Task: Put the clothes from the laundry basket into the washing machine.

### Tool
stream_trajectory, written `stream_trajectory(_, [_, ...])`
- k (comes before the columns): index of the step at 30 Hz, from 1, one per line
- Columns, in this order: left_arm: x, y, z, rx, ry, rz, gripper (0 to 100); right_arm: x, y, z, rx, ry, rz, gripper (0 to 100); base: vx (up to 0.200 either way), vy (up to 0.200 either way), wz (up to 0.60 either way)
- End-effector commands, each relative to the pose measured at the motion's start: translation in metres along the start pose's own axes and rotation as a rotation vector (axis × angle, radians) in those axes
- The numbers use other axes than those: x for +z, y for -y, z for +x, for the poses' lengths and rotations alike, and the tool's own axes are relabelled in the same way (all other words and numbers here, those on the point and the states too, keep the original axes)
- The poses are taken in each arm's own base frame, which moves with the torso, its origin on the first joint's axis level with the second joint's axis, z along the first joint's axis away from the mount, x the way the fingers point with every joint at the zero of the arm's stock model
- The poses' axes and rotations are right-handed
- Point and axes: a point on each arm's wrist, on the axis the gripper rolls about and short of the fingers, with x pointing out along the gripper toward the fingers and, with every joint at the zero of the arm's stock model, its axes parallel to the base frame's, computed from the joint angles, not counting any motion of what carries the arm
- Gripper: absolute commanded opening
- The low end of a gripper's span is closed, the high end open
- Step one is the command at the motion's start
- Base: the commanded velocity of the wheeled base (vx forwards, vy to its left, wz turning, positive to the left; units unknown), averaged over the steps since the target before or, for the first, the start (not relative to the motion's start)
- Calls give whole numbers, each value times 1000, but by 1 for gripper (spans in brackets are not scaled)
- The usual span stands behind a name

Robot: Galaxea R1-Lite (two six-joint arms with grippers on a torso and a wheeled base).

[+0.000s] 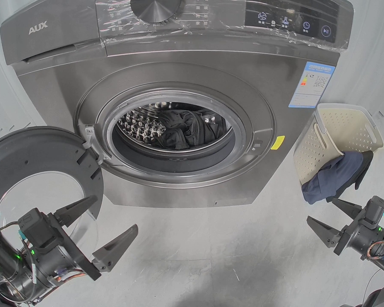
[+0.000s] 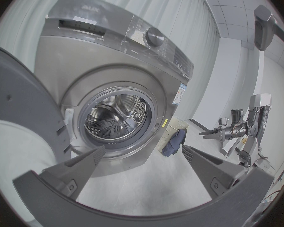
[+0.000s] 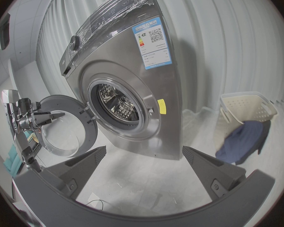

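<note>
Head view looks down on the washer, whose round door is swung wide open on the robot's left. Inside the drum a bundle of black clothes lies at the bottom, toward the right half of the opening. The cream basket sits on the floor just beside the washer's right side. A blue garment hangs out over the basket's near rim and down its outside toward the floor. A strip of darker cloth hangs along the blue garment's right edge. The left claw hovers low in front of the open door, just beside its glass, with its fingers spread apart and nothing between them. From the left wrist, the drum and the black clothes lie ahead of that claw, well apart from it. The right claw hangs above the floor near the lower edge of the blue garment without touching it. Its fingers are also apart and empty. From the right wrist, the basket and the blue garment lie off to one side of that claw, and the washer's front lies ahead.
</note>
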Motion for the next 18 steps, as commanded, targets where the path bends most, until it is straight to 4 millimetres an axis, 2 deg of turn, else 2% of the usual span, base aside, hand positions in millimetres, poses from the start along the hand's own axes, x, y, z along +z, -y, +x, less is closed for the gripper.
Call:
stream_trajectory(1, [15, -11, -52, 48, 85, -5, 100, 3, 10, -54, -99, 80, 7, 100, -200, 0, 0])
stream_trajectory(3, [13, -15, -62, 90, 66, -5, 100, -2, 13, -65, -131, 71, 7, 100, -200, 0, 0])
stream_trajectory(6, [4, -23, -91, 185, 28, 0, 100, -12, 17, -91, -212, 78, 3, 100, -200, 0, 0])
stream_trajectory(12, [-15, -22, -134, 235, 34, 5, 100, -25, 15, -127, -327, 151, -37, 100, 0, 0, 0])
stream_trajectory(15, [-22, -19, -146, 243, 48, 10, 100, -29, 13, -135, -362, 167, -36, 100, 0, 0, 0])
stream_trajectory(18, [-42, -15, -161, 328, 32, 15, 100, -47, 10, -148, -417, 194, -38, 100, 0, -200, 0])
